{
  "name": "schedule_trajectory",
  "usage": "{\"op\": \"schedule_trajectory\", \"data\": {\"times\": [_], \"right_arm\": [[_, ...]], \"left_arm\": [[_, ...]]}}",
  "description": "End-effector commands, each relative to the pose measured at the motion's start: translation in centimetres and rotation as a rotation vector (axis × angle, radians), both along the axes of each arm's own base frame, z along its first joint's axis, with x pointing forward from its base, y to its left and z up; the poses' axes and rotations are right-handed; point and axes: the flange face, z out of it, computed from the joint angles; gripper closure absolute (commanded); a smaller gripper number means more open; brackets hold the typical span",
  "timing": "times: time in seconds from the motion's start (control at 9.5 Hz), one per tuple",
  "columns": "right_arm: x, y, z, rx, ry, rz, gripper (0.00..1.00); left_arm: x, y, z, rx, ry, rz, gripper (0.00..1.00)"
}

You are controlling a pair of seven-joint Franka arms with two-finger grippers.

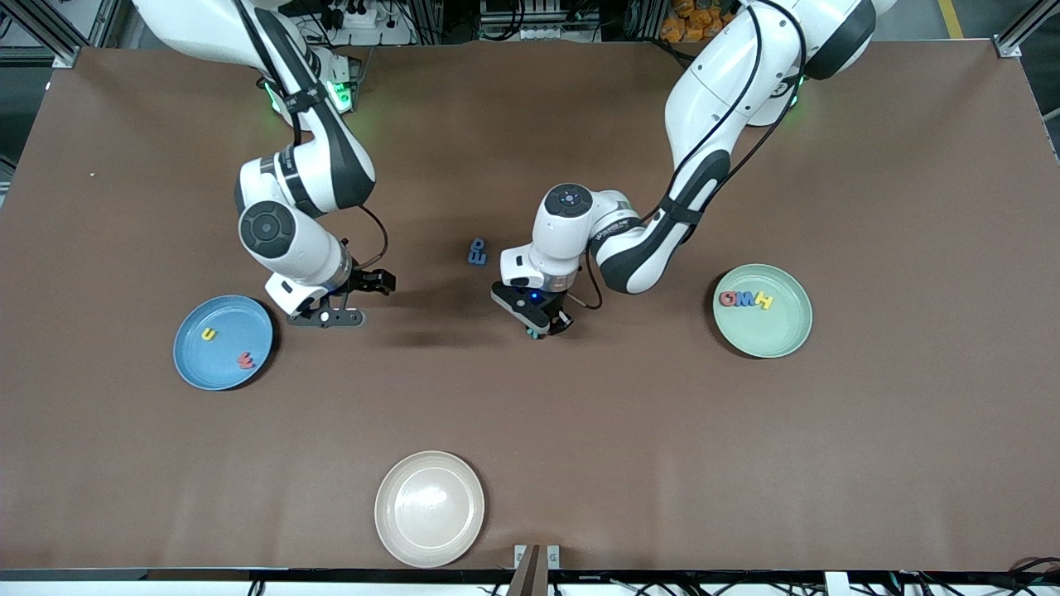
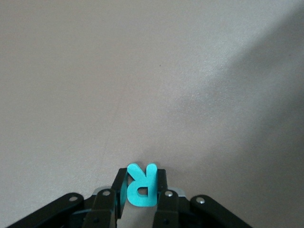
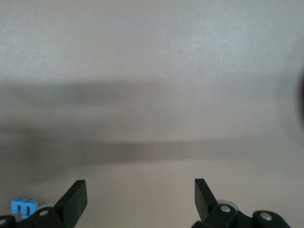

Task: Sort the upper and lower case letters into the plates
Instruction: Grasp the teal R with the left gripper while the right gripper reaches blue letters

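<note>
Left claw [image 2: 137,202] pinches the teal R [image 2: 140,186] by its side edges at mid-tabletop [image 1: 745,463]; it looks light, thin, easily slipped. Right claw [image 3: 140,197] waits, spread wide.

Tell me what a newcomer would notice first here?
The left gripper, low over mid-table, with its fingers around the teal R. Next, the pale green plate at the left arm's end with G, M and H, and the blue plate at the right arm's end with u and w. The right gripper hangs open beside the blue plate.
</note>
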Motion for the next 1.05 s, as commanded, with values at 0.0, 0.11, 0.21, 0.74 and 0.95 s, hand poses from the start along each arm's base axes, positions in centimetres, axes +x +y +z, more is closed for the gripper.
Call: {"op": "schedule_trajectory", "data": {"times": [0.0, 0.11, 0.21, 0.74, 0.95], "right_arm": [[-2.2, 2.3, 0.1, 0.005, 0.001, -0.041, 0.00], [-2.8, 3.6, 0.2, 0.001, -0.001, -0.068, 0.00], [-3.1, 4.5, 0.2, 0.006, -0.017, -0.087, 0.00], [-6.8, 12.2, -2.8, 0.043, -0.043, -0.072, 0.00], [-8.2, 14.5, -5.3, 0.052, -0.037, -0.077, 0.00]], "left_arm": [[-0.7, 1.1, -0.6, 0.001, 0.057, 0.038, 0.98], [-0.1, 1.3, 0.5, -0.004, 0.088, 0.078, 0.98], [0.0, 1.2, 1.8, -0.006, 0.097, 0.092, 0.97], [4.1, 9.0, 7.5, 0.091, 0.191, 0.077, 0.98], [5.2, 15.2, 9.3, 0.081, 0.244, 0.067, 1.00]]}}
